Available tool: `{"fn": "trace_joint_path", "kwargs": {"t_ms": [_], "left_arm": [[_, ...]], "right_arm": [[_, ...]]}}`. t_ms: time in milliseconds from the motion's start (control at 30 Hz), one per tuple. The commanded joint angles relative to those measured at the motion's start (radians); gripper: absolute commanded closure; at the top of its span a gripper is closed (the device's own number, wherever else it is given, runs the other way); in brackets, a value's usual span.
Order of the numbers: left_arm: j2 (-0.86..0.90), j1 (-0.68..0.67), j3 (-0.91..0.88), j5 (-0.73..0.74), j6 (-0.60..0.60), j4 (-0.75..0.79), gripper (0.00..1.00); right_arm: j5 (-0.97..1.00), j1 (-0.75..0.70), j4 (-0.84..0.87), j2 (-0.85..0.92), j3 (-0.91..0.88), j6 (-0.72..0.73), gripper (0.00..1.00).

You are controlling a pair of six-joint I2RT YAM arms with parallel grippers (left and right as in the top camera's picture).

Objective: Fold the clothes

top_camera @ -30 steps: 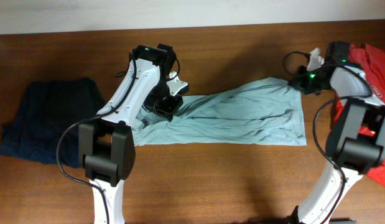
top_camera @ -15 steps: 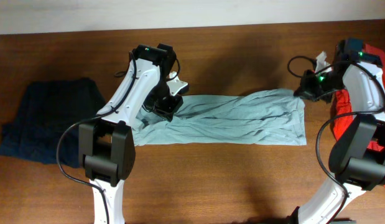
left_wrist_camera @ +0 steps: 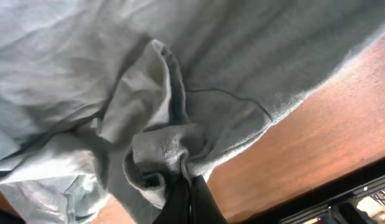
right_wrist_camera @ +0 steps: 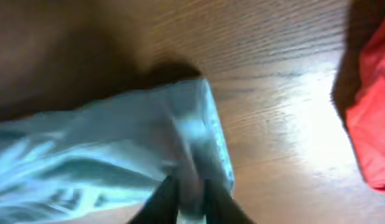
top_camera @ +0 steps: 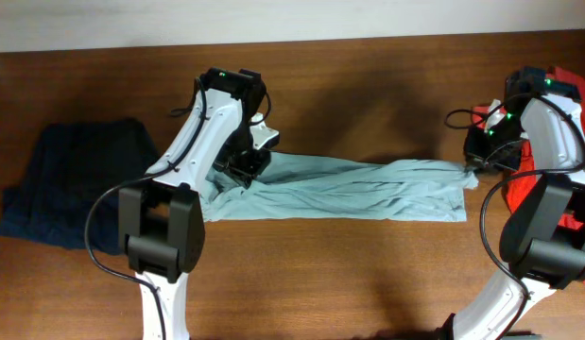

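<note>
- The pale teal, thin-fabric short-sleeved T-shirt lies on the brown wooden tabletop. It is drawn out into a long, creased band that runs left to right between the two arms.
- The band's lower edge is fairly straight. Its upper edge sags in the middle and rises toward each end.
- The left end effector is pressed together on a bunched fold of the teal cloth at the upper left end of the shirt. In the left wrist view the fabric gathers into a crumpled knot just above the dark fingertips.
- The shirt's left end lies loosely rumpled beneath the left arm.
- The right end effector is at the shirt's upper right corner, which is pulled to a point. Its two dark fingers stand slightly apart with the cloth's edge between them. The view is blurred, so I cannot tell whether they are pinching the cloth.
- A dark navy crumpled garment sits at the far left of the tabletop, well apart from the shirt.
- A red cloth garment lies at the far right edge, near the right arm and apart from the teal corner.
</note>
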Motion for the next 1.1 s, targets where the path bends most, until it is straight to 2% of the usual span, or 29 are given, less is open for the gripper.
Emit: {"fn": "trace_joint_path", "kwargs": {"t_ms": [0,167,200,300,367,500,533,600,667,833,967,1067], "left_arm": [[-0.024,0.032,-0.006,-0.018,-0.006,-0.002,0.99],[-0.024,0.067,-0.006,-0.018,-0.014,0.008,0.99],[-0.024,0.073,-0.006,-0.018,-0.014,0.011,0.93],[-0.024,0.083,-0.006,-0.018,-0.017,0.011,0.88],[-0.024,0.085,-0.006,-0.018,-0.017,0.010,0.69],[-0.024,0.085,-0.006,-0.018,-0.017,0.011,0.67],[-0.024,0.085,-0.006,-0.018,-0.017,0.013,0.69],[-0.024,0.085,-0.002,-0.018,-0.017,0.012,0.78],[-0.026,0.086,0.015,-0.018,-0.017,0.001,0.80],[-0.043,0.105,0.124,-0.015,-0.063,-0.031,0.80],[-0.080,0.145,0.269,-0.014,-0.132,-0.007,0.79],[-0.099,0.169,0.339,-0.010,-0.134,0.011,0.70]], "right_arm": [[0.034,0.005,-0.011,-0.007,0.006,0.008,0.79],[0.034,0.005,-0.022,-0.007,0.006,0.008,0.75],[0.034,0.005,-0.024,-0.007,0.006,0.008,0.75],[0.035,0.005,-0.029,-0.007,0.006,0.008,0.78],[0.044,0.005,-0.029,-0.007,0.006,0.011,0.78],[0.070,0.005,-0.028,-0.007,0.006,0.025,0.78],[0.089,0.002,-0.017,-0.007,0.006,0.083,0.69],[0.054,-0.011,0.004,-0.006,0.005,0.083,0.50],[-0.017,-0.045,0.017,-0.003,0.004,0.063,0.36],[-0.203,-0.151,0.011,0.024,0.003,-0.037,0.21],[-0.326,-0.232,0.025,0.073,-0.044,-0.118,0.18],[-0.360,-0.242,0.058,0.085,-0.080,-0.171,0.14]]}}
